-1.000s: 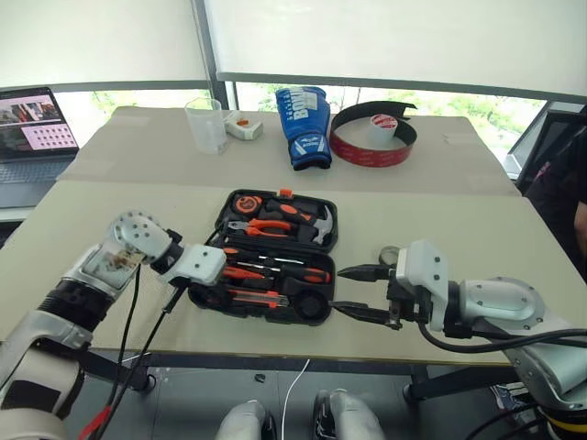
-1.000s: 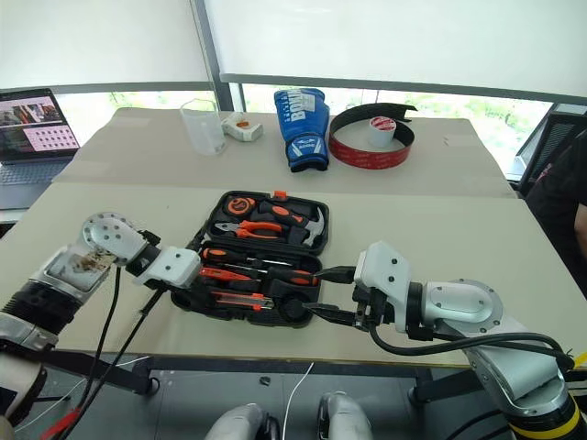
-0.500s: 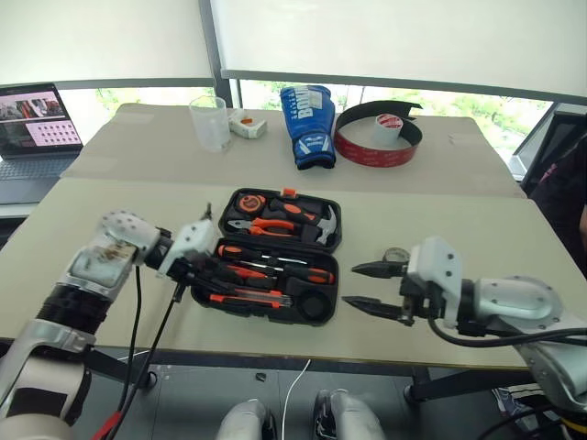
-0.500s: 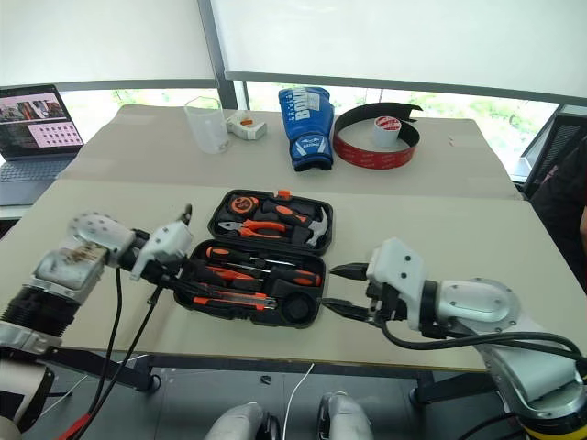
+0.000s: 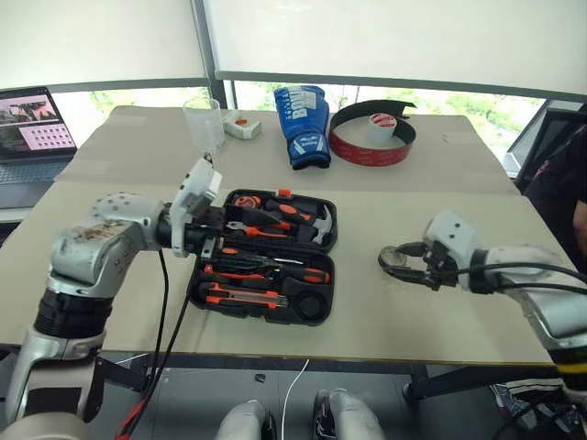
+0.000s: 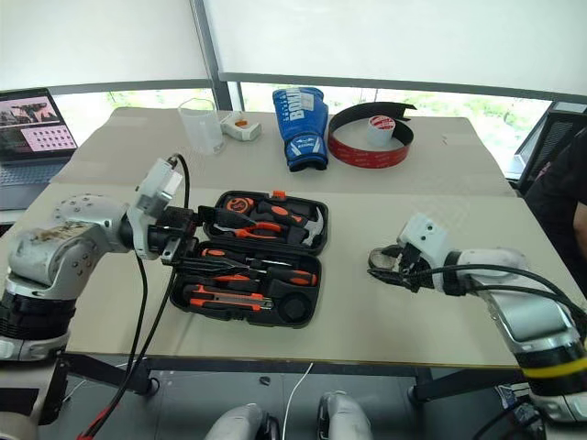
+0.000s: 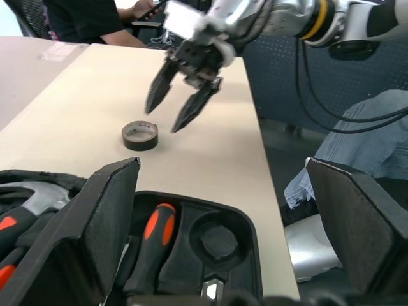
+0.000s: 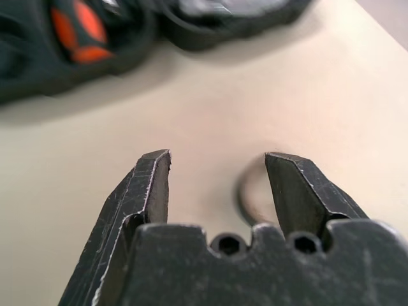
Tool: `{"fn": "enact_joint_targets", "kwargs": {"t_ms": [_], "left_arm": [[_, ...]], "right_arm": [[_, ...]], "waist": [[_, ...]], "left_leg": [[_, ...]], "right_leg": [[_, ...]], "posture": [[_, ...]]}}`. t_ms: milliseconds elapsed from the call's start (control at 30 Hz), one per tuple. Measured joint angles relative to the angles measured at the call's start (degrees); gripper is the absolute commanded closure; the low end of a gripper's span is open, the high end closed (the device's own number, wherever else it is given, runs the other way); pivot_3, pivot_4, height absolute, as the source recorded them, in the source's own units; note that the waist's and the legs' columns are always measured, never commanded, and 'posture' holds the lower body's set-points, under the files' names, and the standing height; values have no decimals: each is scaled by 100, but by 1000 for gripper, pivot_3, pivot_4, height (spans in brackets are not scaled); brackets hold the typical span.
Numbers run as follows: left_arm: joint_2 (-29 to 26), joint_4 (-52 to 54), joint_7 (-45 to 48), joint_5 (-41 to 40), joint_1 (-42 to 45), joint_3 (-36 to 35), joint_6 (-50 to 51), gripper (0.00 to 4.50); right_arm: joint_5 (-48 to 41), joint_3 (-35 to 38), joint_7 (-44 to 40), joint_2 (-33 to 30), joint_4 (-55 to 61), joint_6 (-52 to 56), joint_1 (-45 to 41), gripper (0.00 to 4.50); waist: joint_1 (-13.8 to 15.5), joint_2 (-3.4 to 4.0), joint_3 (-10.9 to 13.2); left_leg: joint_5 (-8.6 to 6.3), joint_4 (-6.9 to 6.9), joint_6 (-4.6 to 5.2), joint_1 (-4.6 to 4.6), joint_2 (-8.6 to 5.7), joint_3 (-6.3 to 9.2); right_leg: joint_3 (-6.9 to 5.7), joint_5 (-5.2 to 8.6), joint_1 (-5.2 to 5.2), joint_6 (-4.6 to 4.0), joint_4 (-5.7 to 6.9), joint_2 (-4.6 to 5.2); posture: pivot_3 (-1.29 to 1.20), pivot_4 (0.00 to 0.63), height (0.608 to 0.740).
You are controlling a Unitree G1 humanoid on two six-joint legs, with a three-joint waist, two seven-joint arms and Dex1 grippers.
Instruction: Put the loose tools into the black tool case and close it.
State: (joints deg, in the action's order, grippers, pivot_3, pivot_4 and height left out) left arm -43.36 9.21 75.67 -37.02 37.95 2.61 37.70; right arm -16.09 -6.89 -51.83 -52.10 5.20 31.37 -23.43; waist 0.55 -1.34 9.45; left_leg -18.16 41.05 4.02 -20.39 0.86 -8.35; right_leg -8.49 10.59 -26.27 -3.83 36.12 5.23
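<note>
Claws both spread. Right claw (image 6: 385,266) is low over the tabletop (image 5: 404,321), fingers apart on either side of the small dark tape roll (image 7: 139,135), which lies flat on the bare tabletop well to the right of the case; from the right wrist view one finger (image 8: 145,185) sits clear of the roll and the other overlaps its rim, contact can't be told. Nothing pinched. Left claw (image 5: 213,231) hangs above the left end of the black tool case (image 5: 316,313), fingers wide, pointing across the case toward the right arm, holding nothing.

Case lies open and flat in the middle of the near tabletop, lid half toward the window. Near half holds a black-and-orange-handled screwdriver (image 5: 292,274), more screwdrivers beside it, and an orange-and-black utility knife (image 5: 240,295) along the front edge; a round recess (image 7: 218,240) at the right end is unfilled. Far half holds orange-handled pliers (image 5: 261,229), a hammer (image 5: 321,224) and a tape measure (image 5: 246,200).

Farther back: clear plastic cup (image 5: 204,126), blue boxing glove (image 5: 304,124), red-and-black curved band (image 5: 371,145) with a white tape roll (image 5: 382,126) inside it. Laptop (image 5: 32,124) at far left.
</note>
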Motion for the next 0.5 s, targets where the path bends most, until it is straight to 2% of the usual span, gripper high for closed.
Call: {"fn": "enact_joint_targets", "kwargs": {"t_ms": [267,300,467,500], "left_arm": [[-10,231,-109,91,-221,84,-10,0],[-14,255,-106,91,-224,86,-10,0],[-25,252,-77,193,-223,103,-67,0],[-29,248,-69,218,-223,108,-90,0]], "right_arm": [[661,-395,-136,337,-1193,-393,-496,1199],[702,-399,-153,360,-1263,-431,-514,1699],[841,-409,-250,581,-1434,-584,-557,3135],[860,-412,-266,607,-1448,-594,-557,3556]], "waist": [[0,2,1],[1,2,1],[-1,2,1],[0,2,1]], "left_leg": [[0,0,-1,1,0,-2],[0,-1,-1,3,0,-1],[0,-1,-1,2,0,-2],[0,-1,-1,2,0,-2]], "right_leg": [[1,0,-1,-1,0,2],[1,0,0,-1,0,2],[2,0,0,-1,0,2],[1,0,0,-2,0,2]], "posture": [[0,150,727],[0,150,727],[0,150,727],[0,150,727]]}}
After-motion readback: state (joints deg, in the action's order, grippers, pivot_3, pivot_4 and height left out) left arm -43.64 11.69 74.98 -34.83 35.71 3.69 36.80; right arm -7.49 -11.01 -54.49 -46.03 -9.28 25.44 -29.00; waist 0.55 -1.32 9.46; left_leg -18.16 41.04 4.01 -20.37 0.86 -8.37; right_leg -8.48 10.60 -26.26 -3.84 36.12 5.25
